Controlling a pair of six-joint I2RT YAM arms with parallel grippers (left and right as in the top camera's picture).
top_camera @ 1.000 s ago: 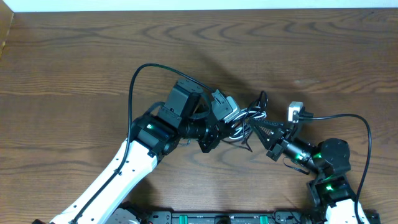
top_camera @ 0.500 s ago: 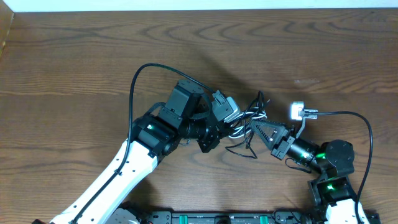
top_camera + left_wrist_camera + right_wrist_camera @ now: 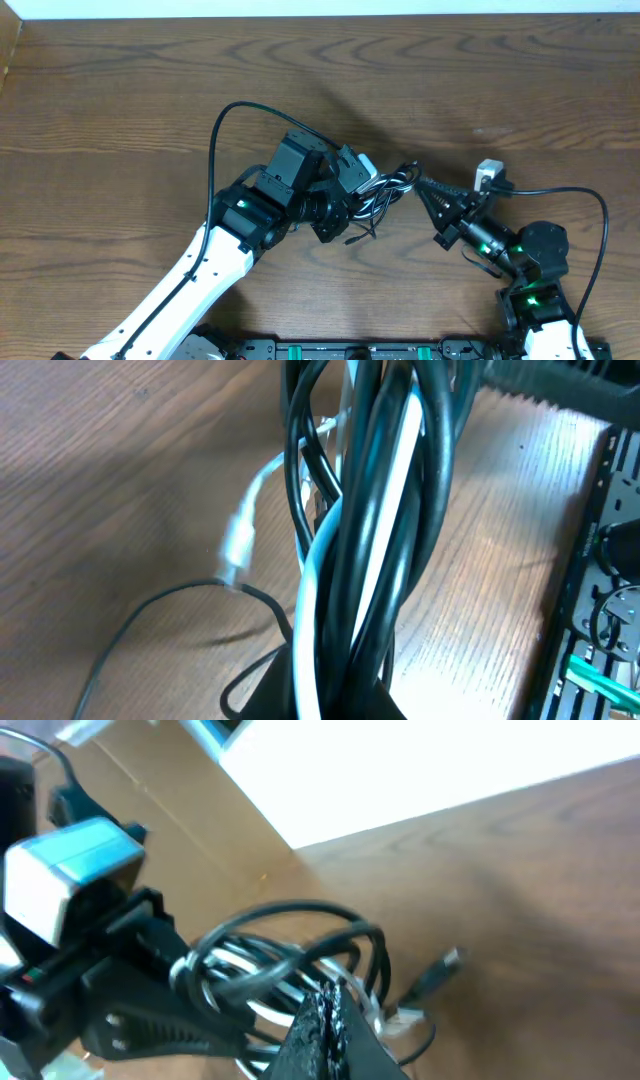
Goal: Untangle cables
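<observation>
Both arms angle inward over the cables [image 3: 388, 186]. The left gripper [image 3: 360, 202] clamps the tangled bundle. The right gripper [image 3: 422, 184], fingers closed, pinches the bundle's opposite edge.

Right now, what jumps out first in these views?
The cables, one white among black, are bunched in a tangle at the middle of the table. The left gripper clamps the bundle, which fills its wrist view. The right gripper pokes into the loops from the opposite side.
</observation>
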